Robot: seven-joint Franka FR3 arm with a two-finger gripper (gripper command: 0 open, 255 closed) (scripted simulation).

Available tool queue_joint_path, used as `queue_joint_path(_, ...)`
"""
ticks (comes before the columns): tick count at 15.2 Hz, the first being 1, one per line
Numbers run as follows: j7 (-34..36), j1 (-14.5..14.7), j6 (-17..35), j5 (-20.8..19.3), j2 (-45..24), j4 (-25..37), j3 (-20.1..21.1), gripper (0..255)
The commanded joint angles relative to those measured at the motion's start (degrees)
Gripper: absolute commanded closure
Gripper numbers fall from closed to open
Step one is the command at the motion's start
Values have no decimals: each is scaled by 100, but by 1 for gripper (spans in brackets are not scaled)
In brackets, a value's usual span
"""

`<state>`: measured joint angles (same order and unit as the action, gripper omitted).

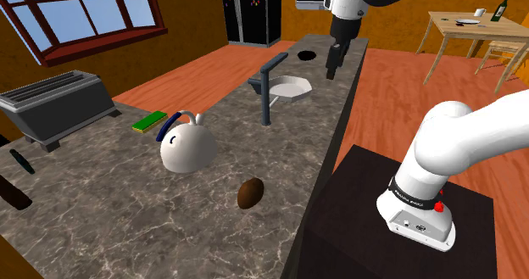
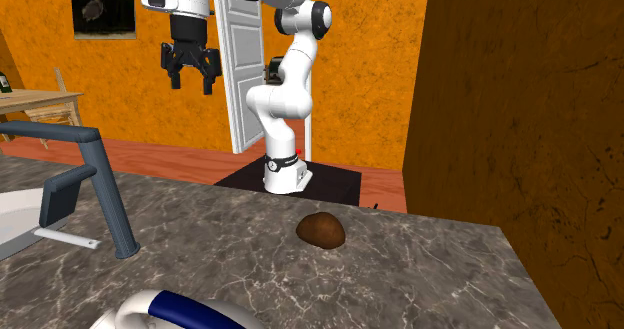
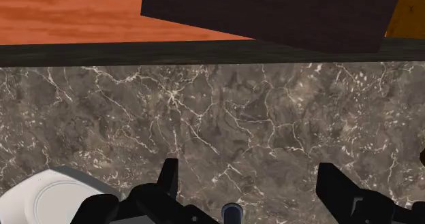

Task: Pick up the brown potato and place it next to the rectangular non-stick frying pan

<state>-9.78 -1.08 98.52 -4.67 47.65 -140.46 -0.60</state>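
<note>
Counter (image 1: 102, 218), dark veined marble, logged as I see it in the shoulder view.

- Grey toaster (image 1: 59, 108): far left, near the window.
- Flat green block (image 1: 148, 120): just beside the toaster's right end.
- White kettle (image 1: 188, 146), blue handle: mid-counter.
- Brown potato (image 1: 251, 192): lying alone on the marble, right of the kettle and apart from it, near the edge facing the stand. I also see it in the second exterior view (image 2: 321, 230).
- Grey faucet (image 1: 269, 86): upright, beyond the potato.
- White sink basin (image 1: 291, 88): beside the faucet.
- Hand (image 1: 331, 72): hovers above the counter's far end, well apart from the potato. Its fingers (image 3: 170, 178) stand apart with nothing between them.
- Black stand (image 1: 373, 192): lower right.
</note>
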Motion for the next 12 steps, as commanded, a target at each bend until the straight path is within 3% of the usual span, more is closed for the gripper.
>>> queue_joint_path(1,0,0,0,0,0,0,0,0)
queue_joint_path(12,-1837,1244,1794,591,-1403,-316,-243,0)
